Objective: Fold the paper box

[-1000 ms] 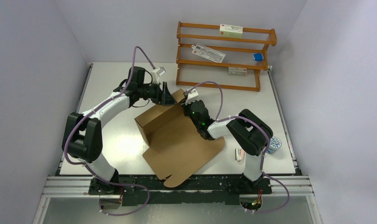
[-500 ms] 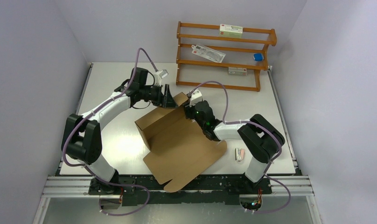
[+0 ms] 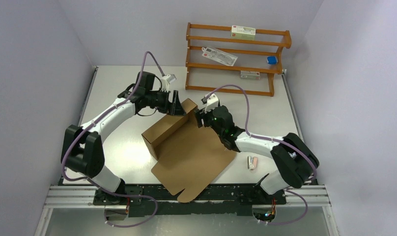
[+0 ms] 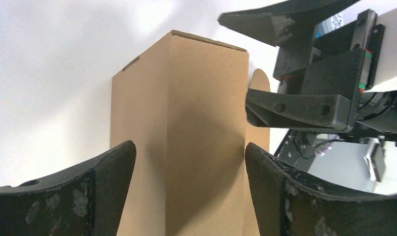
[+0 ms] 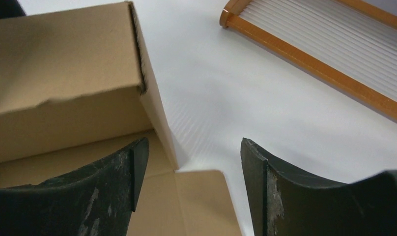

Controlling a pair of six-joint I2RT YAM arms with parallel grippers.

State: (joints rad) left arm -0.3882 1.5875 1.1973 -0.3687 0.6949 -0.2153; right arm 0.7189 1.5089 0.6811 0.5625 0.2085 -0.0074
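Paper box (image 3: 191,152) is sitting partly folded: one wall standing, rest lying flat. Left gripper (image 3: 179,107) and right gripper (image 3: 199,118) are hanging open, gripping nothing.

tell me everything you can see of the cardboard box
The paper box is plain brown corrugated cardboard, half folded: a flat die-cut sheet lies on the table, its near tab overhanging the edge, and one wall stands upright along its far-left side. The open left gripper straddles that wall's far end; the open right gripper sits beside it.
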